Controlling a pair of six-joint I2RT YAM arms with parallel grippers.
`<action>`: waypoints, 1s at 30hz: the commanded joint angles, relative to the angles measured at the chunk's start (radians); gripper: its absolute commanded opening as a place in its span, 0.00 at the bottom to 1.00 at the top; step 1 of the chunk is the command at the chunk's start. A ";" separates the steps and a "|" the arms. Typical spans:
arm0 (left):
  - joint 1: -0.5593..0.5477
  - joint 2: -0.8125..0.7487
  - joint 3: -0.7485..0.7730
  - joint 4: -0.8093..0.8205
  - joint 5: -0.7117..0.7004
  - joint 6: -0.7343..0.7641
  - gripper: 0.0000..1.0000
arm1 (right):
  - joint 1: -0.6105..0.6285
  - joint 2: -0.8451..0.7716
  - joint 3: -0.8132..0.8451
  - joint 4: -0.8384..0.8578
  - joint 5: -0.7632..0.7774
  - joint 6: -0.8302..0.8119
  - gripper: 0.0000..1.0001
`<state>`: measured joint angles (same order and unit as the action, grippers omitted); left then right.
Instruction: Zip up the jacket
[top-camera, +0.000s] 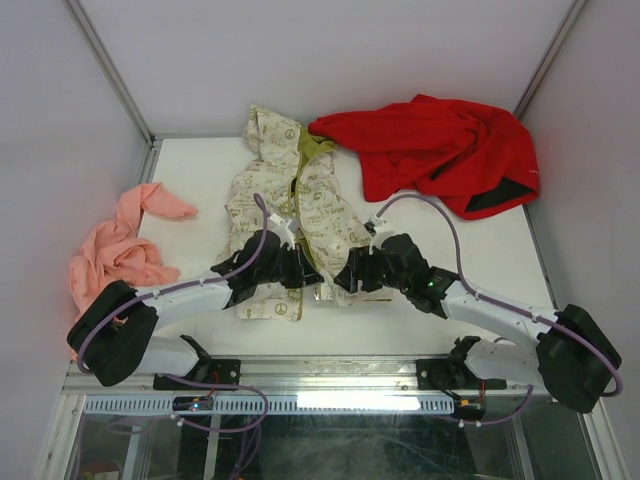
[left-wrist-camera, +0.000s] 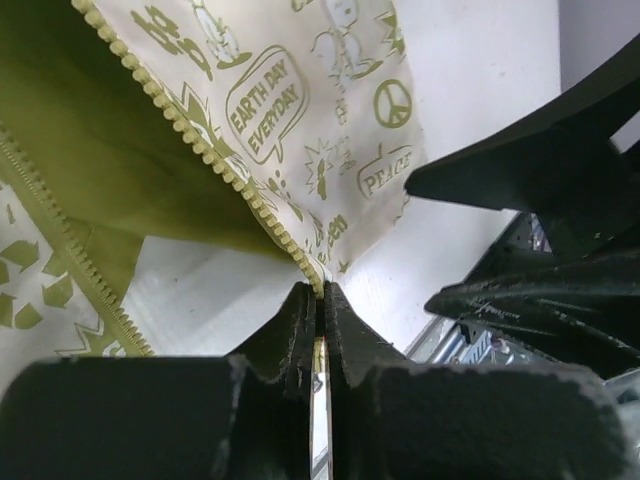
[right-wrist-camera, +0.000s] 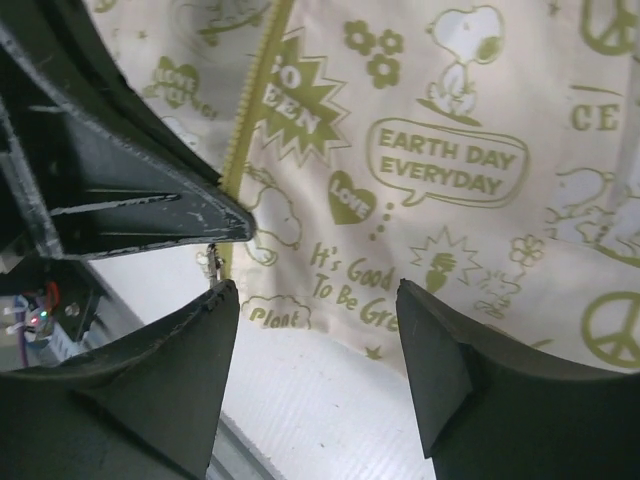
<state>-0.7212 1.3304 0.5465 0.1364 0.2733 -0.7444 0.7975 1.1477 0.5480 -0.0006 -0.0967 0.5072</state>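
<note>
The cream jacket (top-camera: 300, 205) with olive-green prints lies lengthwise on the table, its front open and the green lining showing near the collar. Both grippers meet at its near hem. My left gripper (left-wrist-camera: 321, 296) is shut on the bottom end of one zipper edge (left-wrist-camera: 190, 128), whose teeth run straight into the closed jaws. My right gripper (right-wrist-camera: 318, 325) stands open just off the hem of the same panel (right-wrist-camera: 440, 170), nothing between its fingers. A small metal zipper part (right-wrist-camera: 213, 263) hangs at that panel's edge, right by the right gripper's left finger (right-wrist-camera: 190, 360).
A red garment (top-camera: 440, 150) lies bunched at the back right, partly against the wall. A salmon-pink garment (top-camera: 115, 250) lies at the left edge. The white table (top-camera: 190, 180) is walled on three sides, with a metal rail (top-camera: 330, 372) along the near edge.
</note>
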 joint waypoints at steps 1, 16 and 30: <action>-0.008 -0.061 -0.025 0.174 0.042 -0.015 0.00 | 0.006 -0.038 -0.052 0.197 -0.145 0.013 0.68; -0.008 -0.113 -0.054 0.233 0.078 0.031 0.00 | 0.005 0.086 -0.093 0.439 -0.296 0.036 0.54; -0.008 -0.177 -0.056 0.169 0.035 0.039 0.14 | -0.002 0.114 -0.101 0.542 -0.326 0.024 0.00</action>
<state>-0.7212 1.2339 0.4915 0.2935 0.3389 -0.7193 0.7971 1.2758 0.4454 0.4419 -0.4107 0.5434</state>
